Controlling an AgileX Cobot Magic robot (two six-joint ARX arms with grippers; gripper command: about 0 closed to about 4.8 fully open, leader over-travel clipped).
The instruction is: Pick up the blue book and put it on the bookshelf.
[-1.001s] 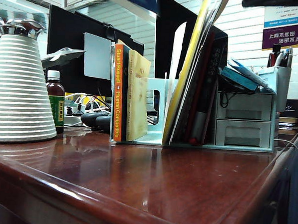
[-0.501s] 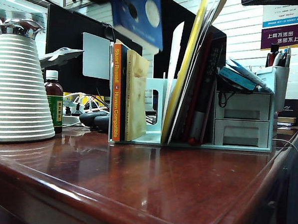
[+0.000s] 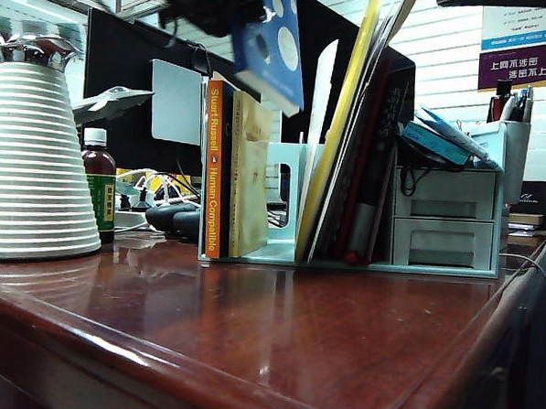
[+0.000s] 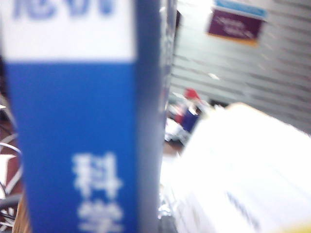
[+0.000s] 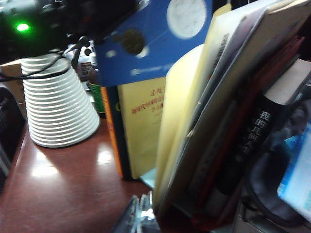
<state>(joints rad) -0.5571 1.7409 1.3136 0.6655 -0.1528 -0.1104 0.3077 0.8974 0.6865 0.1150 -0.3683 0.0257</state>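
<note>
From the front of the desk, the left gripper [image 3: 230, 17] hangs high over the rack, a dark, blurred mass, and it has the blue book [image 3: 272, 45] clamped by its left edge. The book hangs tilted in the air, cover with pale circles facing out, its lower corner above the gap between the tan book [image 3: 253, 174] and the leaning yellow folder [image 3: 338, 144]. It touches neither. The bookshelf [image 3: 286, 201] stands on the brown desk [image 3: 275, 342], its open slot just under the book. The orange-spined book [image 3: 216, 169] stands upright at the shelf's left end. A ribbed white cone [image 3: 35, 160] and a small brown bottle [image 3: 100, 184] sit well to the left; grey drawers [image 3: 446, 230] sit to the right of the shelf.

From the left wrist, the blue book [image 4: 82, 141] fills the near field edge-on, blurred, with white characters on the blue; the fingers themselves do not show. Pale page tops [image 4: 243, 165] of shelved books lie past it.

From the right wrist, the book [image 5: 155, 39] hangs just above the tan book [image 5: 143, 126], with the left arm [image 5: 58, 22] dark behind it, a green light glowing on it. The cone [image 5: 58, 104] stands beside. The right gripper [image 5: 138, 216] shows only as a blurred tip low near the shelf's base; it is shut.
</note>
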